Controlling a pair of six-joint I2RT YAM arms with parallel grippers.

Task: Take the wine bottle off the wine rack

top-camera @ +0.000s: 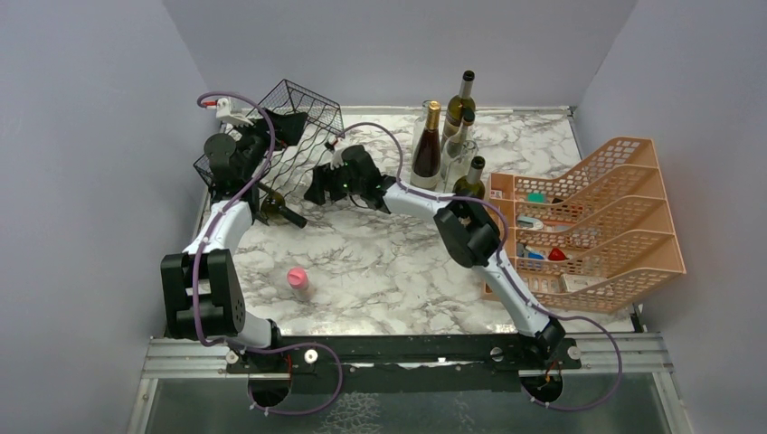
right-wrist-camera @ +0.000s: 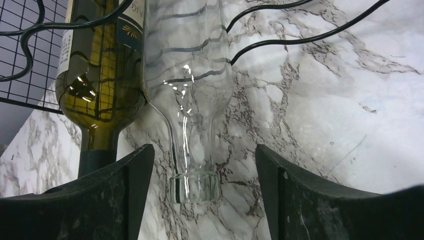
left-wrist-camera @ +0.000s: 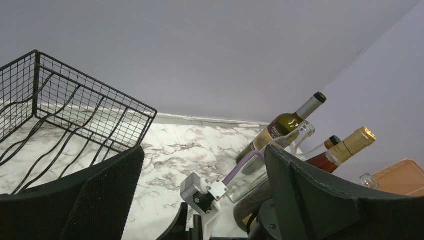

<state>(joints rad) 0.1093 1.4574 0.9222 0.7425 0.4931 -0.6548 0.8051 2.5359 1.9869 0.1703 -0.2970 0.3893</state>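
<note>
The black wire wine rack stands at the back left, tilted; the left wrist view shows its mesh. A clear glass wine bottle lies in the rack, neck toward me. Its mouth sits between the fingers of my right gripper, which is open with a gap on each side. A green wine bottle lies beside it on the left, also seen from above. My right gripper is at the rack's front. My left gripper hovers open by the rack's top, holding nothing.
Several upright bottles stand at the back centre. A peach tiered organizer fills the right side. A small pink object sits on the marble table in front of the left arm.
</note>
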